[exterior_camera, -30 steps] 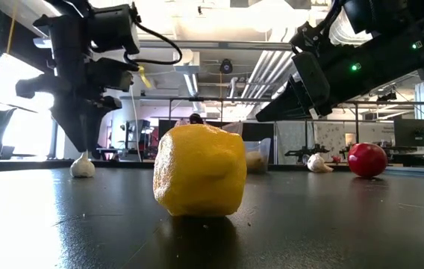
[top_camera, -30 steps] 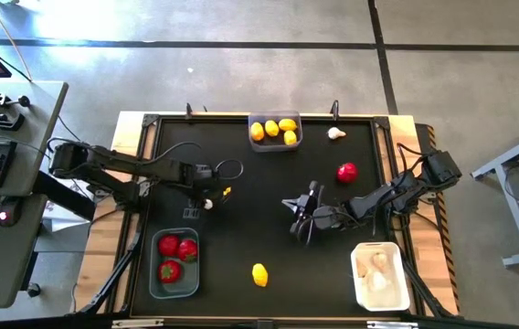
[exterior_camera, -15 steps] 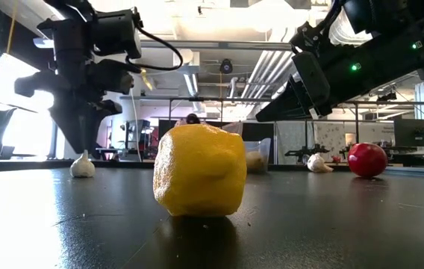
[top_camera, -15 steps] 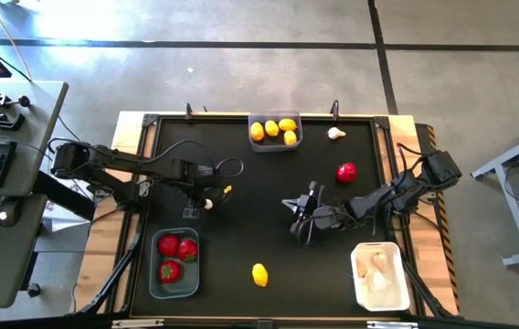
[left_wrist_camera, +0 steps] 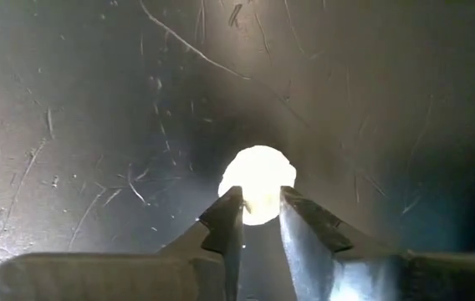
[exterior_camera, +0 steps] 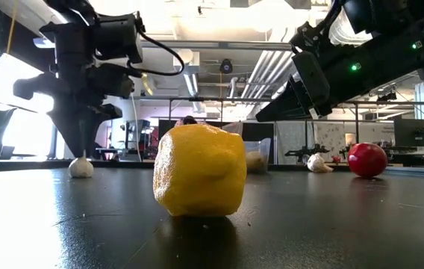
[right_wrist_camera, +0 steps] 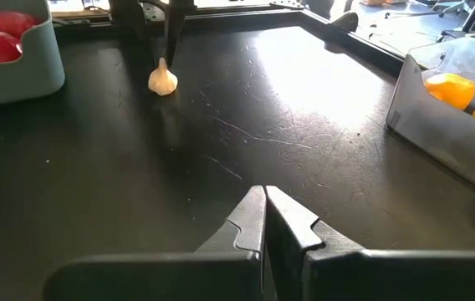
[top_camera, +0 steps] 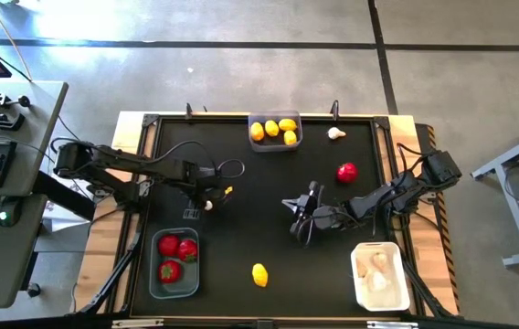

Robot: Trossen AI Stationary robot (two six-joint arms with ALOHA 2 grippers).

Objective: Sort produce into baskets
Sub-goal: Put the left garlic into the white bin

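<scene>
A whitish garlic bulb [top_camera: 208,206] sits with its base on the black table at the left of centre; it also shows in the left wrist view [left_wrist_camera: 258,177], the low view [exterior_camera: 81,168] and the right wrist view [right_wrist_camera: 162,81]. My left gripper [top_camera: 206,200] stands over it, pointing down, shut on its top. My right gripper [top_camera: 298,219] is shut and empty above the table's middle, and it also shows in its own wrist view [right_wrist_camera: 264,199]. My left gripper pinches the garlic bulb's pointed top [left_wrist_camera: 259,201] between its two fingertips [left_wrist_camera: 227,211]. The fingers come from above, pointing down. The bulb stands upright with its base on the table [exterior_camera: 81,175].
A grey basket with lemons [top_camera: 275,131] stands at the far edge, a grey basket with red fruits [top_camera: 174,263] at the near left, and a white basket with garlic [top_camera: 378,276] at the near right. A lemon [top_camera: 259,274], a red fruit [top_camera: 346,171] and a garlic bulb [top_camera: 335,133] lie loose.
My left gripper has sunk a little onto the garlic bulb; the bulb stays on the table.
</scene>
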